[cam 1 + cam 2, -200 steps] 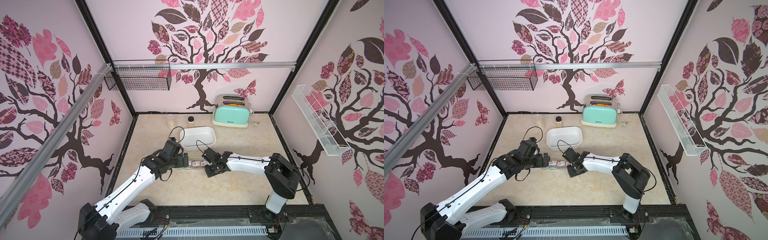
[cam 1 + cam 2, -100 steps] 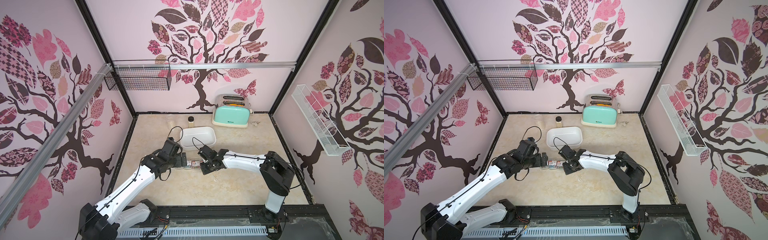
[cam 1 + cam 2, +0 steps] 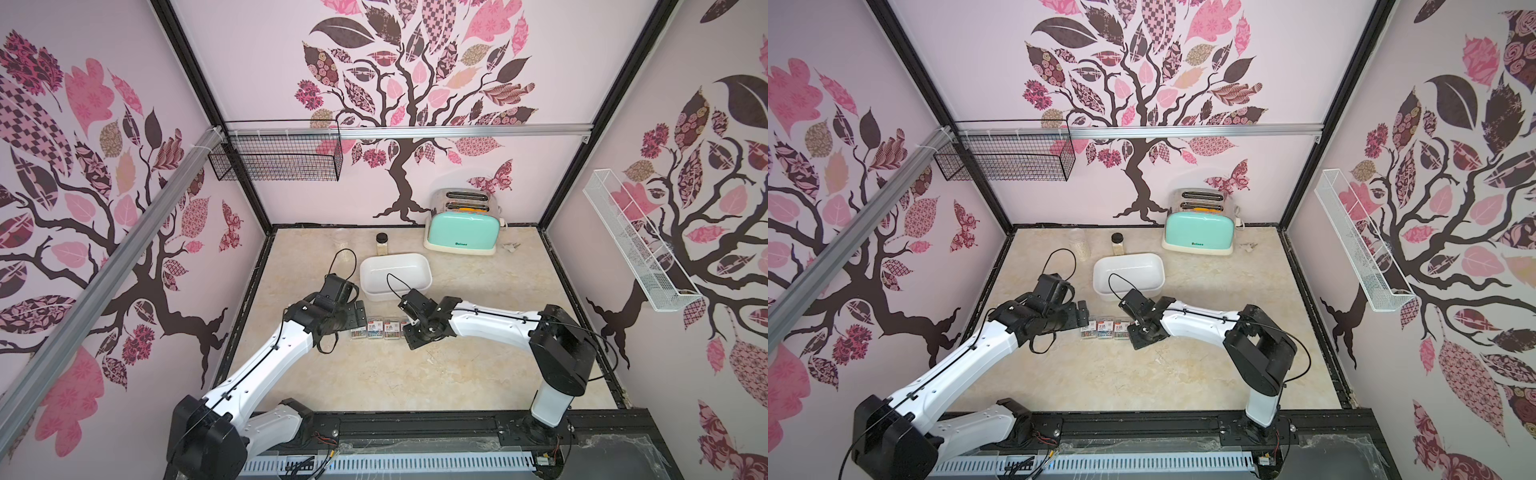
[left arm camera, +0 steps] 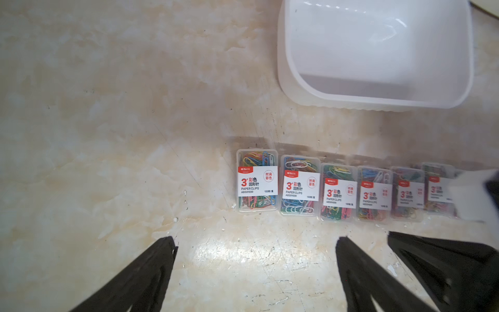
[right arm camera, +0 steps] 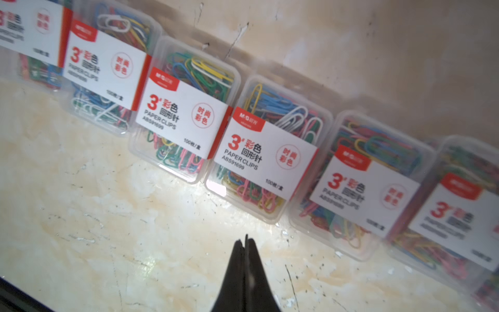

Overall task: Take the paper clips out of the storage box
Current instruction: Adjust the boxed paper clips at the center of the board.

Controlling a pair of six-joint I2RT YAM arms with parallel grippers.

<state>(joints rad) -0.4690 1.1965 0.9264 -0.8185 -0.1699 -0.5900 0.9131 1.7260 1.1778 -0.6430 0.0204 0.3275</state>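
Note:
Several clear paper clips cases with white-and-red labels lie in one row on the table, in front of the white storage box, whose inside shows nothing. In both top views only three cases show fully between the arms. My left gripper is open at the row's left end, with bare table between its fingers. My right gripper is shut on nothing. Its tip sits just short of the near side of a case, and its arm covers the row's right end.
A mint-green toaster stands at the back right. A dark-lidded jar and a clear bottle stand behind the box. A black wire basket hangs on the back wall and a white wire shelf on the right wall.
My right gripper, still shut, has moved only a little. The left arm has moved a little and stayed open.

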